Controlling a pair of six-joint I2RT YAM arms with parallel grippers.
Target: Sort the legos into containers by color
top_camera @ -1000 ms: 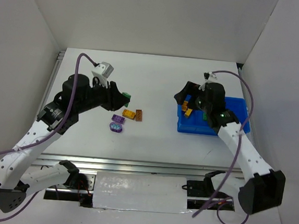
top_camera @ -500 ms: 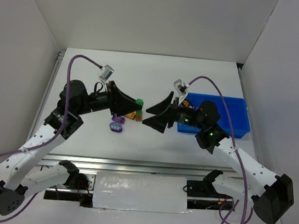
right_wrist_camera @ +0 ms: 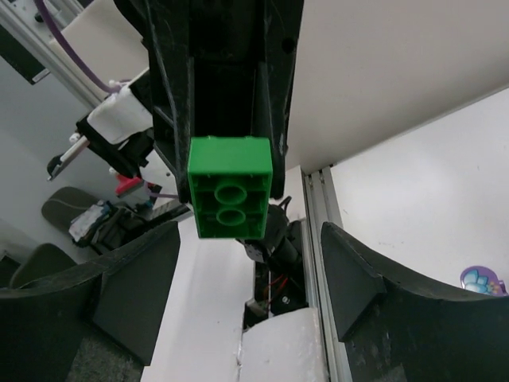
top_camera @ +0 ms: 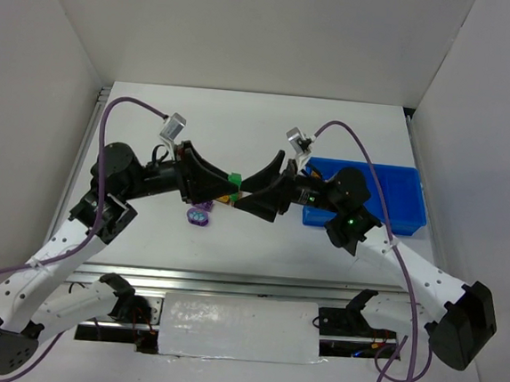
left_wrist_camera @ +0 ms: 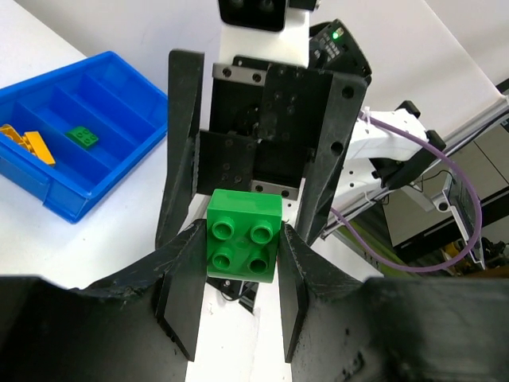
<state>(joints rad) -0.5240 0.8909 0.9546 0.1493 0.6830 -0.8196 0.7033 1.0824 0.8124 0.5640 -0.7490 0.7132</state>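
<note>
One left gripper (top_camera: 229, 182), one right gripper (top_camera: 239, 195), one blue tray (top_camera: 404, 224), two green legos (left_wrist_camera: 244, 236) (left_wrist_camera: 83, 136), two purple legos (top_camera: 200, 213)

Colors here: mostly green, black and blue

Center frame: bright green brick (left_wrist_camera: 243, 245), with both the left gripper (left_wrist_camera: 242, 239) and right gripper (right_wrist_camera: 250, 239) plain matte black. Upper left, the tray (left_wrist_camera: 48, 171) is solid bright blue with yellow-orange bricks (left_wrist_camera: 28, 142) and one small green piece (left_wrist_camera: 83, 136) inside. One purple brick (top_camera: 200, 213) has pale blotches; table (top_camera: 351, 119) white, cables (top_camera: 136, 102) purple.

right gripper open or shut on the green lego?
Open. In the right wrist view the right gripper has a gap between each finger and the green lego, which the left gripper clamps.
</note>
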